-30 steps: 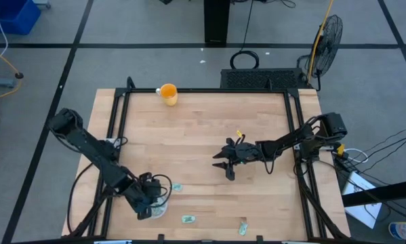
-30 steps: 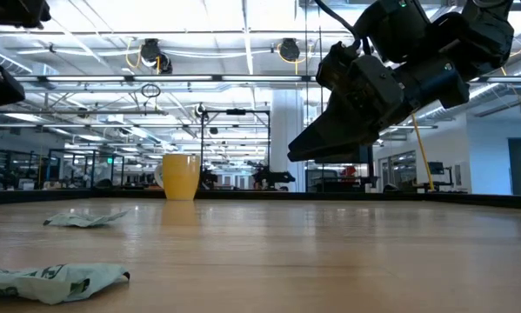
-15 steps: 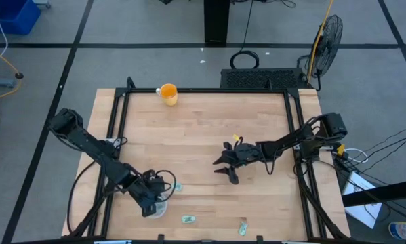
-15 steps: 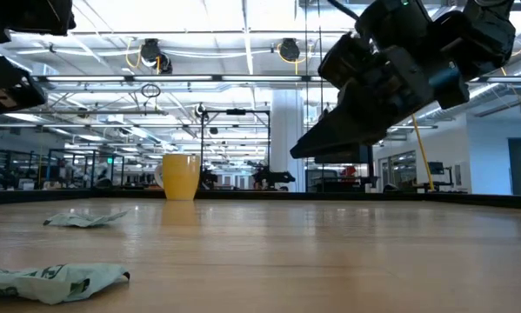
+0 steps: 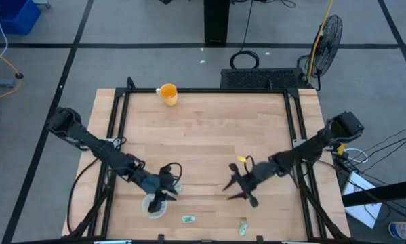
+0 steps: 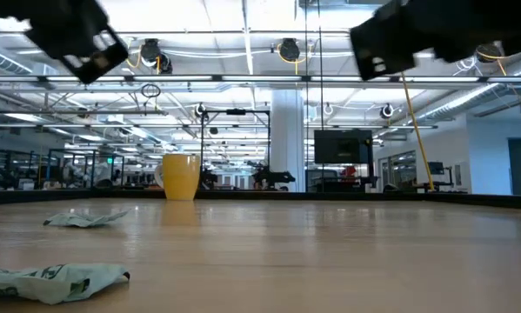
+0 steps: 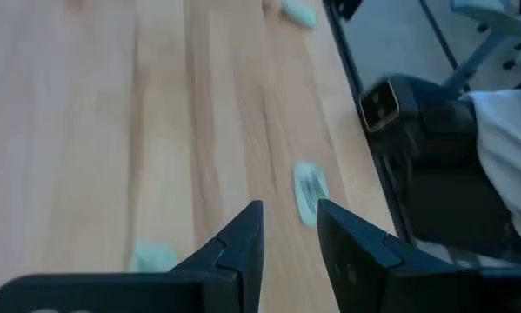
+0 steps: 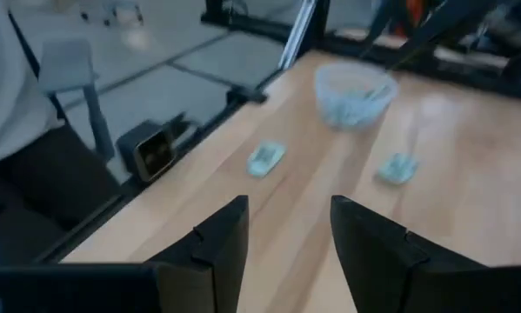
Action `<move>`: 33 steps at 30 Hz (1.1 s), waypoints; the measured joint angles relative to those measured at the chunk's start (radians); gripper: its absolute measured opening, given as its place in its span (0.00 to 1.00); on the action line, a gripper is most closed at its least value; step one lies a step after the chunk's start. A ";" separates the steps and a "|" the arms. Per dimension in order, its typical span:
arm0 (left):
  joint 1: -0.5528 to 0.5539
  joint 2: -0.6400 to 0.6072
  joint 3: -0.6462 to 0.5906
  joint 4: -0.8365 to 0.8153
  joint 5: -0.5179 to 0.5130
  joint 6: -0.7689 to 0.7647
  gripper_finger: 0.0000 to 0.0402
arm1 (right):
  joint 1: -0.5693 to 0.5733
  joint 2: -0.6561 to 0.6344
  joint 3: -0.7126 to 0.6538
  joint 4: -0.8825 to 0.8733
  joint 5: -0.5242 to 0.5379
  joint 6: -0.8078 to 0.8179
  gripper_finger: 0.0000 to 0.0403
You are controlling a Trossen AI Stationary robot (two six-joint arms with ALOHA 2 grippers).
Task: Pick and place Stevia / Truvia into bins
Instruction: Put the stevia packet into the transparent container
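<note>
1. The left gripper [image 5: 167,192] hangs just beside the clear cup [image 5: 154,206], on the side toward the table's middle and above the wooden table [image 5: 203,135]. Its fingers [image 7: 243,243] stand a little apart with nothing between them.
2. One sachet [image 5: 178,186] lies on the wood just past the left gripper, on the side away from the cup and close to it.
3. The cup stands near the table's front edge. It is round, translucent and low-walled, and pale green-and-white paper shows heaped inside it [image 8: 354,91]; how many packets it holds cannot be told.
4. A second sachet [image 5: 188,219] lies right of the cup, near it and closer to the front edge. It is a small flat green-and-white rectangle, slightly crumpled.
5. A third sachet [image 5: 243,228] lies farther right of the cup, well apart from it, also by the front edge.
6. The right gripper [image 5: 241,188] hovers well to the right of the cup, above bare wood, between the second and third sachets but farther from the edge. Its fingers [image 8: 217,239] are partly open and empty.
7. A yellow cup [image 5: 168,93] stands far from the clear cup, at the table's back edge.
</note>
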 joint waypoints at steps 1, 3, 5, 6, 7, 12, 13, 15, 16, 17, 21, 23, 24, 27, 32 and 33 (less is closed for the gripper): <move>0.014 0.000 0.000 0.013 0.000 0.032 0.29 | 0.032 0.000 0.000 -0.023 0.033 0.020 0.39; 0.040 0.001 0.000 0.027 0.001 0.092 0.29 | 0.098 0.010 -0.001 -0.080 0.090 0.069 0.39; 0.069 0.001 0.000 0.035 0.000 0.149 0.29 | 0.161 0.026 -0.001 -0.104 0.134 0.134 0.39; 0.083 0.001 0.000 0.031 0.000 0.174 0.29 | 0.191 0.031 -0.001 -0.105 0.150 0.173 0.39; 0.096 0.002 0.000 0.030 0.000 0.195 0.29 | 0.222 0.040 -0.001 -0.100 0.162 0.208 0.39; 0.164 0.002 0.000 0.033 0.000 0.215 0.29 | 0.344 0.041 -0.001 -0.102 0.196 0.383 0.39; 0.176 0.002 0.000 0.033 0.000 0.212 0.29 | 0.365 0.041 -0.001 -0.111 0.230 0.404 0.39; 0.198 0.002 0.000 0.035 0.000 0.209 0.29 | 0.398 0.059 -0.001 -0.125 0.295 0.416 0.39; 0.208 0.002 0.000 0.035 0.000 0.209 0.29 | 0.408 0.076 -0.001 -0.125 0.315 0.411 0.39; 0.216 0.002 0.000 0.035 0.000 0.210 0.29 | 0.415 0.097 -0.001 -0.123 0.330 0.406 0.39; 0.247 0.002 0.000 0.041 0.000 0.211 0.29 | 0.414 0.212 0.000 -0.040 0.342 0.373 0.39; 0.261 0.002 0.000 0.040 0.001 0.211 0.29 | 0.410 0.273 0.006 0.008 0.342 0.342 0.39; 0.266 0.002 0.000 0.039 0.000 0.211 0.29 | 0.408 0.296 0.014 0.032 0.338 0.328 0.39; 0.280 0.002 0.000 0.039 0.000 0.211 0.29 | 0.407 0.347 0.052 0.083 0.290 0.312 0.39; 0.294 0.002 0.000 0.039 0.001 0.211 0.29 | 0.417 0.400 0.093 0.072 0.233 0.342 0.39; 0.296 0.002 0.000 0.039 0.001 0.211 0.29 | 0.420 0.408 0.097 0.075 0.228 0.348 0.39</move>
